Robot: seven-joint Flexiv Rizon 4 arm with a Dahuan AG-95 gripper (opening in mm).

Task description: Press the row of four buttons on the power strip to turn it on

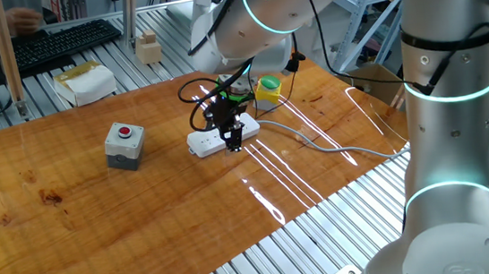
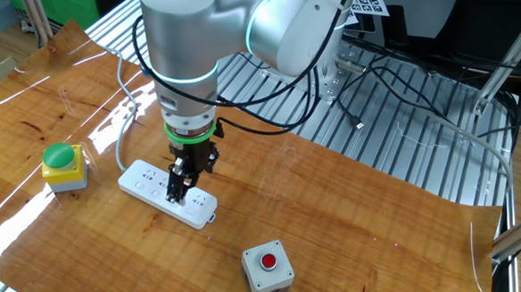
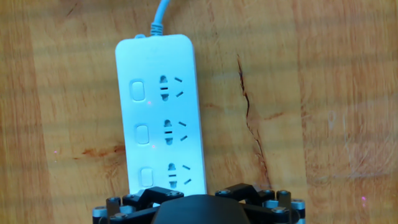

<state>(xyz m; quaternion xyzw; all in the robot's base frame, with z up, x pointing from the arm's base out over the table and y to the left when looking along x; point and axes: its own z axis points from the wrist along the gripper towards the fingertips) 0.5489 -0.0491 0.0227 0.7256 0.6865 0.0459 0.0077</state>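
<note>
The white power strip (image 1: 211, 141) (image 2: 148, 182) (image 3: 186, 93) lies flat on the wooden table, its grey cable (image 1: 326, 144) running off from one end. In the hand view, three of the row of four buttons (image 3: 142, 134) show along the strip's left edge, beside the sockets. The hand's dark body (image 3: 199, 211) hides that end of the strip, so the fourth button is out of sight. My gripper (image 1: 234, 143) (image 2: 182, 197) points straight down over this end, fingertips just above or on the strip. The fingers stand apart with nothing held.
A grey box with a red button (image 1: 125, 144) (image 2: 268, 269) stands apart from the strip. A yellow box with a green cap (image 1: 267, 90) (image 2: 62, 165) sits near the strip's cable end. Ribbed metal bench surrounds the wooden board (image 1: 72, 216).
</note>
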